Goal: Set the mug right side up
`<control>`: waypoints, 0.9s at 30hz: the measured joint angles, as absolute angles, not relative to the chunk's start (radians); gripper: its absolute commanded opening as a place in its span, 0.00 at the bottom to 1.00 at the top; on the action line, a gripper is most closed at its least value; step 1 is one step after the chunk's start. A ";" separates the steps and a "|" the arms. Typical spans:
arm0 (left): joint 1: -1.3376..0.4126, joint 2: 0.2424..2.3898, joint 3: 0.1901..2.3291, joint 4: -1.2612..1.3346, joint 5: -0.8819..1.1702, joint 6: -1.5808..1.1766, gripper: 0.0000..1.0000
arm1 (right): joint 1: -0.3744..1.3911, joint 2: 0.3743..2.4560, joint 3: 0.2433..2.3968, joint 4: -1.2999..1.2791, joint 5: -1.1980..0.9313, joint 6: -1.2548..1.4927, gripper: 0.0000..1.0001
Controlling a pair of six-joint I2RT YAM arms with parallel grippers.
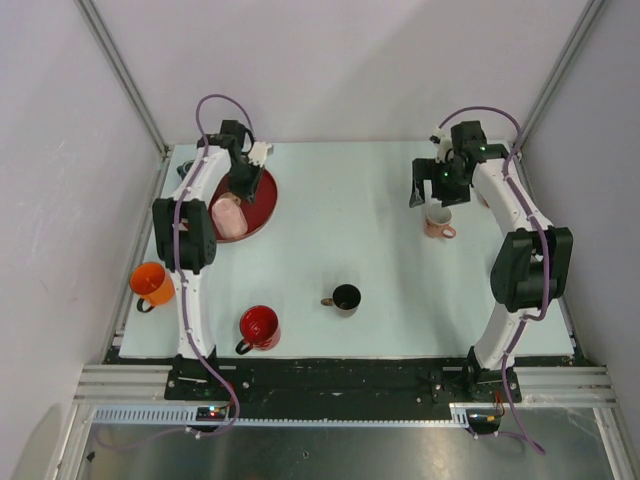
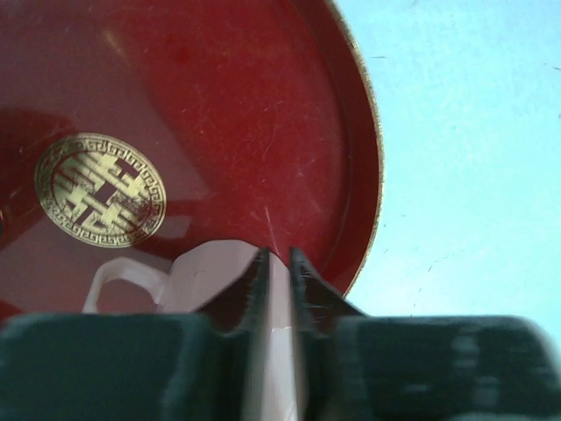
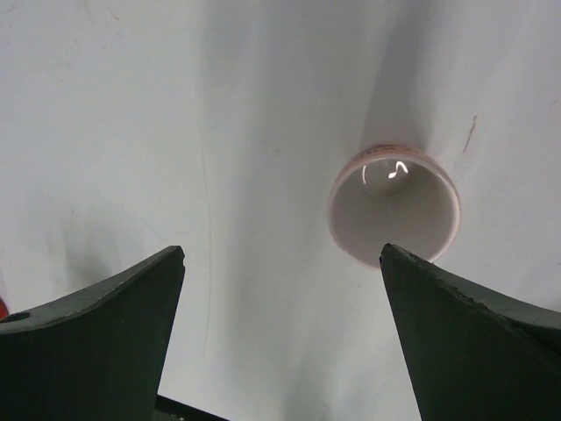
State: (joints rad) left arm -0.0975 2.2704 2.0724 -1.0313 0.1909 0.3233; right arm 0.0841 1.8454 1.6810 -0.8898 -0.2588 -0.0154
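A pale pink mug (image 1: 228, 217) lies tilted on the red plate (image 1: 264, 200) at the back left. My left gripper (image 1: 236, 192) is nearly shut and empty just above it. In the left wrist view the fingertips (image 2: 279, 254) are over the pink mug, with the mug body (image 2: 210, 276) and its handle (image 2: 123, 281) to their left over the plate (image 2: 263, 114). My right gripper (image 1: 432, 195) is open and empty above a pink-and-white mug (image 1: 437, 222) that stands upright at the back right. In the right wrist view that mug (image 3: 394, 206) is beyond the right finger of the gripper (image 3: 282, 250).
An orange mug (image 1: 152, 284) stands at the left edge. A red mug (image 1: 260, 326) and a black mug (image 1: 345, 297) stand upright near the front. The plate bears a gold emblem (image 2: 99, 189). White walls enclose the table.
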 measured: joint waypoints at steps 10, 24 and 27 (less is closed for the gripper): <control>-0.092 2.112 2.040 -1.036 0.110 0.387 0.99 | 0.128 1.840 1.681 -0.892 -0.231 -0.017 0.99; -0.077 1.989 1.844 -1.035 0.005 0.549 1.00 | 0.168 1.840 1.681 -0.896 -0.204 -0.023 0.99; -0.075 2.032 1.831 -1.036 0.043 0.537 0.99 | 0.169 1.837 1.678 -0.896 -0.195 -0.027 0.99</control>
